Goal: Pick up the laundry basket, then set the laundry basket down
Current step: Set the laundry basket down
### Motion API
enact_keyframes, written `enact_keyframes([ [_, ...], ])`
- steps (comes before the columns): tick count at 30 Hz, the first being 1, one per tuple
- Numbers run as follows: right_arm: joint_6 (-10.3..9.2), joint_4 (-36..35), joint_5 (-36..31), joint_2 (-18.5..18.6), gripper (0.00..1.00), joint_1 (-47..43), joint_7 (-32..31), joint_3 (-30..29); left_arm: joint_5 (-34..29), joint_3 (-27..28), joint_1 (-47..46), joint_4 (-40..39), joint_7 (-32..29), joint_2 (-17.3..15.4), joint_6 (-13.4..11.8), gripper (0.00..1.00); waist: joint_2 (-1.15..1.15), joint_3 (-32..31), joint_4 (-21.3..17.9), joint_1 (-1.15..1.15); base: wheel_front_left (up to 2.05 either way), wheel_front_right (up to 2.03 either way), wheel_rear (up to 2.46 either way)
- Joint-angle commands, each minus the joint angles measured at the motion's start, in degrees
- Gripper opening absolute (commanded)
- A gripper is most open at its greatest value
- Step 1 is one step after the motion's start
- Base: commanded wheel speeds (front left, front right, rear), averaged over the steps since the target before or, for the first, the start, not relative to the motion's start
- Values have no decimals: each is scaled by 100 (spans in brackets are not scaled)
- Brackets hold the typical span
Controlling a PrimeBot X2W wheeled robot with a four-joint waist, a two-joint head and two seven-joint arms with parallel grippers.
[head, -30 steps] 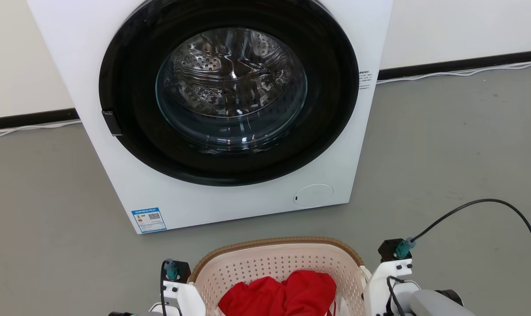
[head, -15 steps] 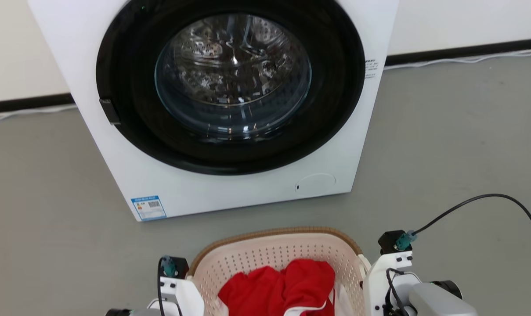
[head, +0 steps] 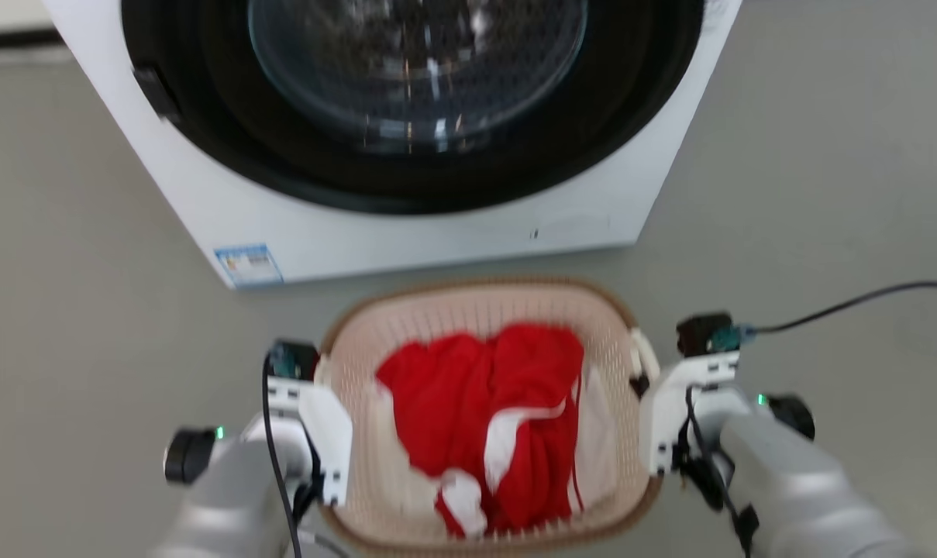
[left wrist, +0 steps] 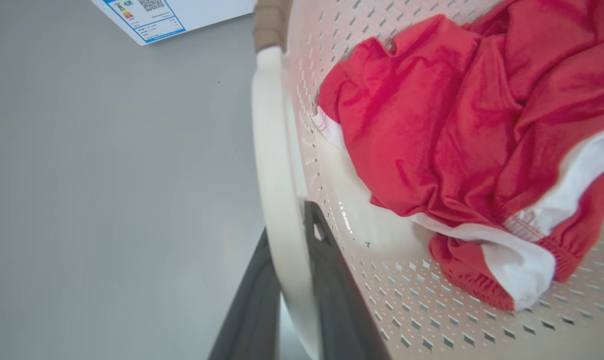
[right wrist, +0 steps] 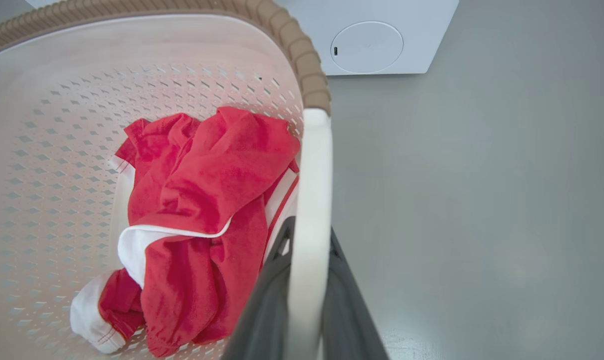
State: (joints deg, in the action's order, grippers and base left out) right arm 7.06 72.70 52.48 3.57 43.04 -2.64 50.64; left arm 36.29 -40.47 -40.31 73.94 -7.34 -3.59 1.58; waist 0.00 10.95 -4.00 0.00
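Nearest the robot, the left gripper (left wrist: pixel 288 225) is clamped on the laundry basket's (head: pixel 476 310) left loop handle (left wrist: pixel 277 165). The right gripper (right wrist: pixel 309 230) is clamped on its right loop handle (right wrist: pixel 311 170), with dark fingers either side of each white band. Inside lies a crumpled red garment (head: pixel 507 387) (white trim at the hems). The head view is blurred, so I cannot tell whether the basket's base touches the grey floor (head: pixel 809 178). Just beyond stands a white washing machine (head: pixel 406 232).

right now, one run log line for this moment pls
left gripper: shut on left handle | right gripper: shut on right handle | laundry basket: red garment inside, before washing machine | lifted: cannot tell
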Motion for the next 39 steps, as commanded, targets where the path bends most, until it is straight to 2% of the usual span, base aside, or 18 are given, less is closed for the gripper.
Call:
enact_keyframes([
  [1, 43, -69, -76, -69, 0, 206, 186, 38, -47, 83, -320, -113, 91, -118, -35, 0, 0, 520, 89, 0, 0, 0, 0],
  [8, 43, 1, -238, 2, 0, 709, 564, 45, -50, 117, -876, -137, 328, -171, -163, 0, 0, 1350, 151, 0, 0, 0, 0],
  [26, 43, 11, -389, 198, 0, 1522, 939, 127, -211, -16, -1970, -105, 673, -210, -456, 0, 0, 2988, 341, 0, 0, 0, 0],
  [31, 43, 14, -418, 254, 0, 1729, 1010, 163, -219, -30, -2194, -94, 810, -188, -538, 0, 0, 3326, 436, 0, 0, 0, 0],
  [39, 43, 24, -394, 271, 0, 1851, 1070, 194, -159, -18, -2338, -73, 1001, -154, -532, 0, 0, 3530, 469, 0, 0, 0, 0],
])
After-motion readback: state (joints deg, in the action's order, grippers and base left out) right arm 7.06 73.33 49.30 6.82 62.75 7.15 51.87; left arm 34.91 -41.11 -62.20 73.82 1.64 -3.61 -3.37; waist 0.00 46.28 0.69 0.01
